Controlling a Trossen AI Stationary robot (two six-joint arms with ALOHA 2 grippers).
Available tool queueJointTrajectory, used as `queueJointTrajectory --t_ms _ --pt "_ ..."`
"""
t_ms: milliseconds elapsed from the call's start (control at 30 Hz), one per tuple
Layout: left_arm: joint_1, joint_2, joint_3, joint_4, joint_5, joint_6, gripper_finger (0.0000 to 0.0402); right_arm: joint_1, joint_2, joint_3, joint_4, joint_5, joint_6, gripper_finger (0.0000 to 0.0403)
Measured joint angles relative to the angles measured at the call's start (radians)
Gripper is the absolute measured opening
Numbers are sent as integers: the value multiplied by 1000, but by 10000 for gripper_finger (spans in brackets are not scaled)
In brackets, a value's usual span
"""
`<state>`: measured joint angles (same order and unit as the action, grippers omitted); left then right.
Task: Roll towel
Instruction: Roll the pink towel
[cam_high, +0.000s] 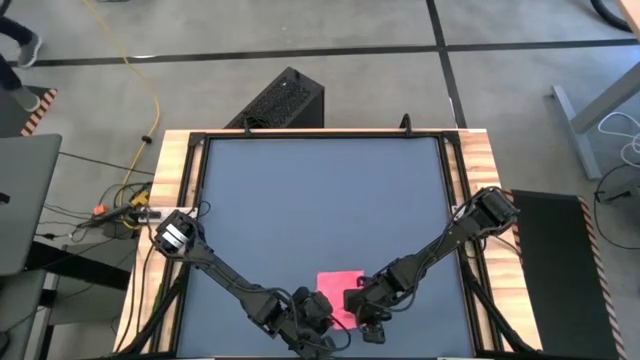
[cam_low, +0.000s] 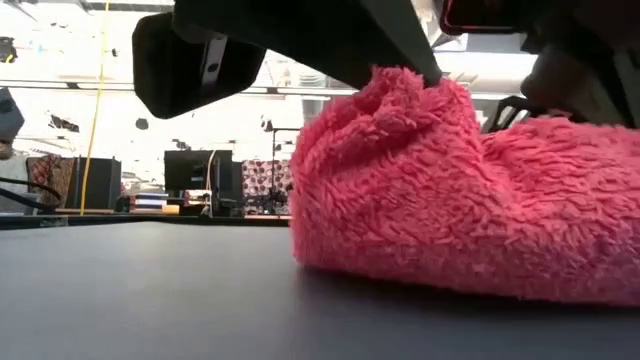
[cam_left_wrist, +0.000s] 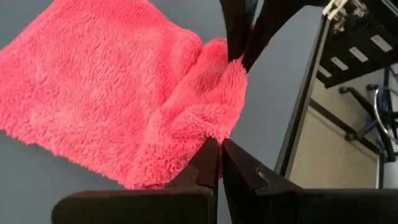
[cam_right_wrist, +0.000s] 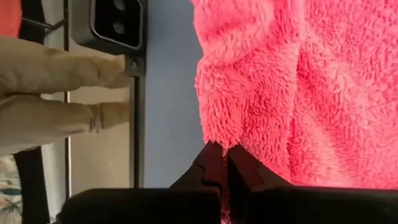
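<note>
The bright pink towel (cam_high: 337, 291) lies near the front edge of the dark grey table mat (cam_high: 320, 200), between the two arms, with its near edge lifted and bunched into a soft hump. The left gripper (cam_left_wrist: 220, 152) has its fingers pinched together, empty, above the towel, and the right gripper is clamped narrow on one corner of that raised edge, the two sitting close together. In the right wrist view, a person's legs in beige trousers (cam_right_wrist: 56, 93) show beyond the table edge.
</note>
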<state>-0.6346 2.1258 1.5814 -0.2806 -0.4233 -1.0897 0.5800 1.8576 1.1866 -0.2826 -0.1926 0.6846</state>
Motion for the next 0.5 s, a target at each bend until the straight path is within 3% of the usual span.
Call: queueJointTrajectory --t_ms 167,300,500 --pt "5 0 -9 15 28 -6 0 3 0 0 44 12 9 19" --pt "5 -1 -89 58 77 -128 0 2 0 1 11 36 43 19" --pt "-25 0 -248 287 79 -315 0 1 0 2 -67 74 79 21"
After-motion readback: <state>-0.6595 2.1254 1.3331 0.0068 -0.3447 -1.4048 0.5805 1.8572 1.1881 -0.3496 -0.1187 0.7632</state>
